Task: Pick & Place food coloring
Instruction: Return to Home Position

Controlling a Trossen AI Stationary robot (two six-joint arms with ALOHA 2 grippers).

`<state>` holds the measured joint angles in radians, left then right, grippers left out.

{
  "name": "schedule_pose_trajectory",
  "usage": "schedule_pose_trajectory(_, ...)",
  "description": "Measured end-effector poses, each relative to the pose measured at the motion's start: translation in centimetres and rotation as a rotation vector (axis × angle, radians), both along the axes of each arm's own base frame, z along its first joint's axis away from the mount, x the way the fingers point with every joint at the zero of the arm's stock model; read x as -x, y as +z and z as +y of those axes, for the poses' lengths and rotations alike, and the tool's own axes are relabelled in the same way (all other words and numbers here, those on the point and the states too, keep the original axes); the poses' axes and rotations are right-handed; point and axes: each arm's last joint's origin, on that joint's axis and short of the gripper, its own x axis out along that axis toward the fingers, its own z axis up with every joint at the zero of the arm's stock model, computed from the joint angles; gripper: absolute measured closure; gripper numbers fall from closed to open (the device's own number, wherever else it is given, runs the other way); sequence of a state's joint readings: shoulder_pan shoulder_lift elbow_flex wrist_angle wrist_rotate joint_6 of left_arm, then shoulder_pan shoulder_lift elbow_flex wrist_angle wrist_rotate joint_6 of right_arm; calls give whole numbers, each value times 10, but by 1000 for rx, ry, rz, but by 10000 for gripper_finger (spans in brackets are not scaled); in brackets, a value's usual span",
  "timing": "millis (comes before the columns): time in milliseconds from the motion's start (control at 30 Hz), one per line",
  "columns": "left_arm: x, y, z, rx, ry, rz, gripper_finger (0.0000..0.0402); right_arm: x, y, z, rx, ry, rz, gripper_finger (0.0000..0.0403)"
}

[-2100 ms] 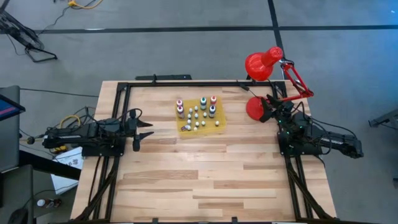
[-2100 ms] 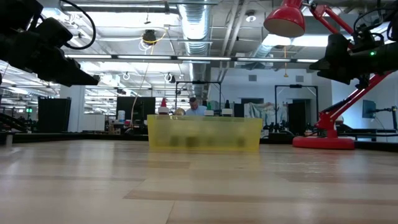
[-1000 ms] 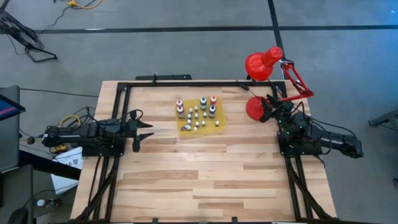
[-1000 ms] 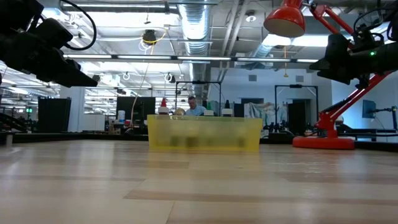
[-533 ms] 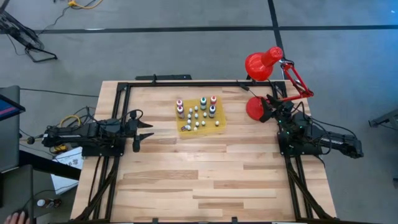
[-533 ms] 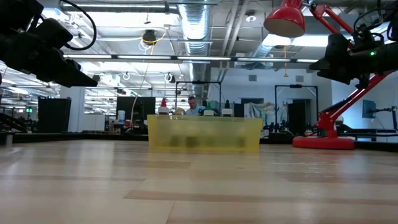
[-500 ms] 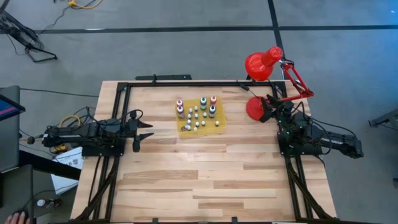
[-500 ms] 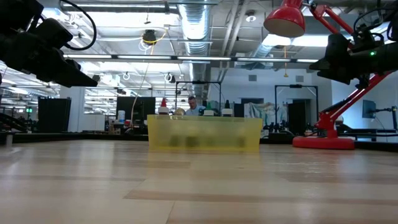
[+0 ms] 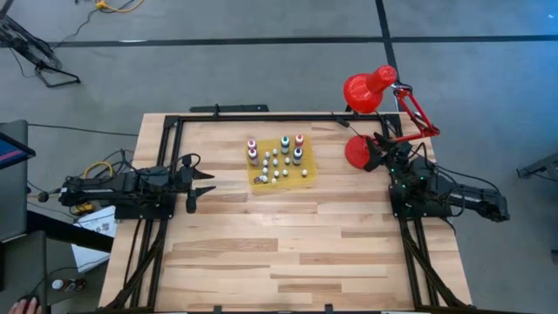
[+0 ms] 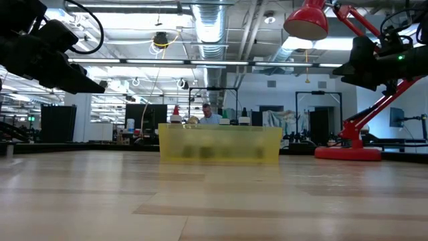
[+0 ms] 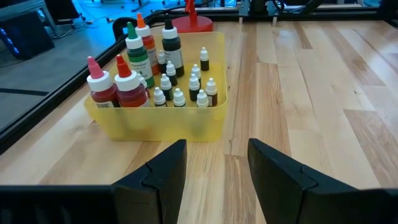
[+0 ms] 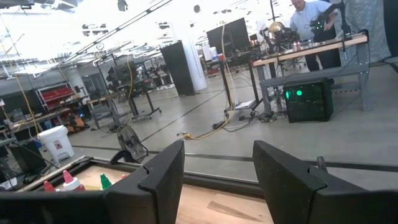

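Several small food coloring bottles (image 9: 279, 158) stand upright in a shallow yellow tray (image 9: 302, 177) near the table's far middle; the tray rests flat on the wood. In the left wrist view the food coloring bottles (image 11: 155, 74) show red, green and dark bodies with coloured or white caps inside the tray (image 11: 155, 124). My left gripper (image 9: 202, 182) waits open at the table's left edge, pointing at the tray. My right gripper (image 9: 381, 146) is open at the right edge, raised and level, next to the lamp.
A red desk lamp (image 9: 370, 90) stands at the table's far right corner, its base (image 9: 357, 153) close to my right gripper. A black frame (image 9: 261, 118) runs along the table's edges. Bare wood lies in front of the tray. A person (image 12: 308, 15) stands in the room beyond.
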<state>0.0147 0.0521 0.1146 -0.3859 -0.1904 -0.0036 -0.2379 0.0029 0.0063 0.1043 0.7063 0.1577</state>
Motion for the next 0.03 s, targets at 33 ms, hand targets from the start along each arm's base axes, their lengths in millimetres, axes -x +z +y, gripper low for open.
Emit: schedule_pose_trajectory(33, 0, 0, 0, 0, 0, 0, 237, 0, 0, 0, 0, 0, 0, 221)
